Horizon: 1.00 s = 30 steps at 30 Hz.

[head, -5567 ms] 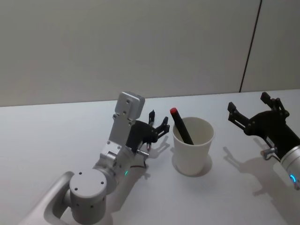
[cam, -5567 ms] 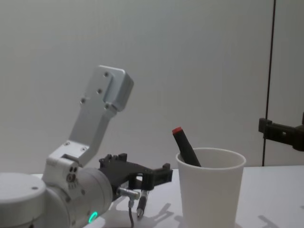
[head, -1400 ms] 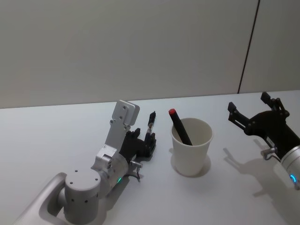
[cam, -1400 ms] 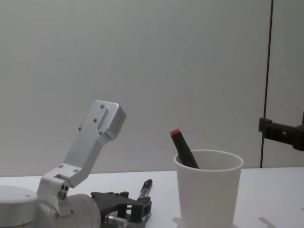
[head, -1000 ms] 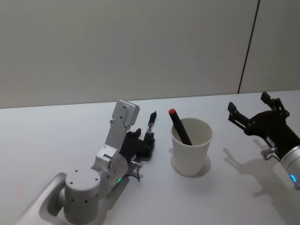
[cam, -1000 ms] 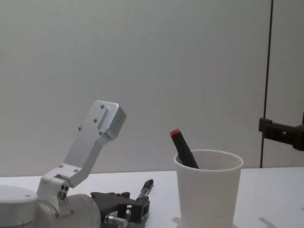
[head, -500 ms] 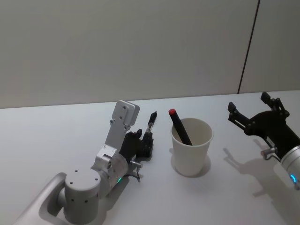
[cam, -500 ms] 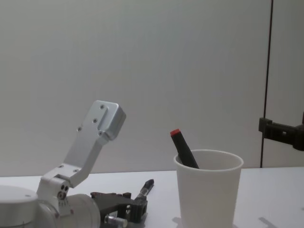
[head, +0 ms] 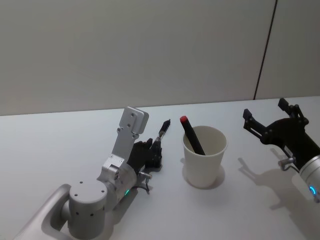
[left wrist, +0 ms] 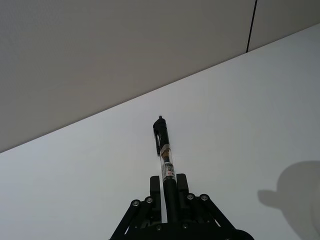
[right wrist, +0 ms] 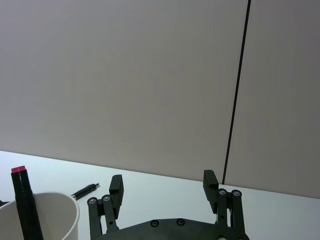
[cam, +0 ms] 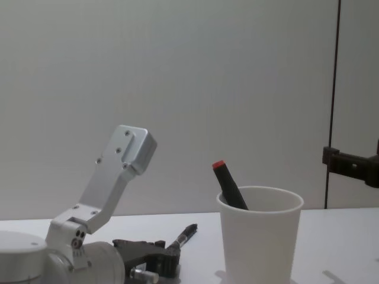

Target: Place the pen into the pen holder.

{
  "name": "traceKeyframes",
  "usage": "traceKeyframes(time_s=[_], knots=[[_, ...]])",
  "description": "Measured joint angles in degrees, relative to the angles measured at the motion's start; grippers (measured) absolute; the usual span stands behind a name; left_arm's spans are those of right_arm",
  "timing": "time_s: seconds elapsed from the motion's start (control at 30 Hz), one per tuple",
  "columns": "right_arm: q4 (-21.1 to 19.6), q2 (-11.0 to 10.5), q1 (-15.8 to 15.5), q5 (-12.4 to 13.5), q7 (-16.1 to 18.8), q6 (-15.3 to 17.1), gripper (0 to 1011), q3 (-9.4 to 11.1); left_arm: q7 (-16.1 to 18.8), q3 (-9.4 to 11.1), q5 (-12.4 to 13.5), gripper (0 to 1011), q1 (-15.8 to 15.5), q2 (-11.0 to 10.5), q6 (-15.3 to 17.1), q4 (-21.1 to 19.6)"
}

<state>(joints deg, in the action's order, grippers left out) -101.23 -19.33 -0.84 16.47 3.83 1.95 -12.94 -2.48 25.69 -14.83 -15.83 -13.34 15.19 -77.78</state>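
1 ballpoint pen [head: 161, 131] sits between your left gripper's closing fingers, left of centre. Mid-frame, your paper cup [head: 204, 161] holds a red-capped marker [head: 191, 134]. Your right gripper [right wrist: 163, 180] is spread at the right edge.

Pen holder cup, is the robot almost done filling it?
One red-capped marker already stands in the pen holder. The left gripper is closing on a clear pen, low beside it. That pen must yet be lifted and dropped in. The right gripper sits open.
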Motion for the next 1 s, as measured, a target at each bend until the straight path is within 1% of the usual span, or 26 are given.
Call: traceKeyframes(time_s=[0.37,1.0], knots=[[0.0,0.0,0.0,0.0,0.0,0.0,1002,0.0,0.0,0.0,0.0,140,0.0,0.0,0.0,0.0],[0.0,0.0,0.0,0.0,0.0,0.0,1001,0.0,0.0,0.0,0.0,136,0.0,0.0,0.0,0.0]])
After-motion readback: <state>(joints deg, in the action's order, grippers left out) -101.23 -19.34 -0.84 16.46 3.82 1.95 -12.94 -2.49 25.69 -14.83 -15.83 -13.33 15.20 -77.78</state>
